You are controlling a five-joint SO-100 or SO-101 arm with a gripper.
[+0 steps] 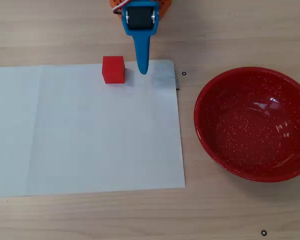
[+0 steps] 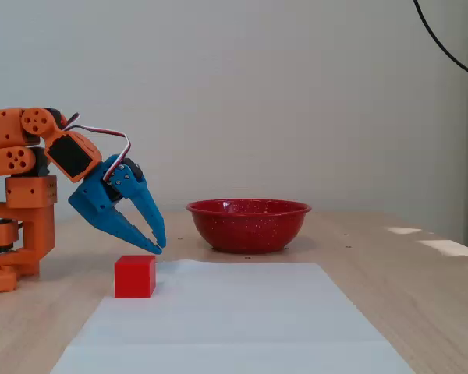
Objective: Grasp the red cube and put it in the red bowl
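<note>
Sitting just left of the end effector (image 1: 143, 70) overhead — the red cube (image 1: 113, 69) — ungrasped.

Lab-like tabletop, wooden table (image 1: 230, 210), bare wall (image 2: 281, 93)

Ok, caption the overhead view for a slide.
Blue gripper hovers beside the red cube on white paper; red bowl sits empty.
</note>
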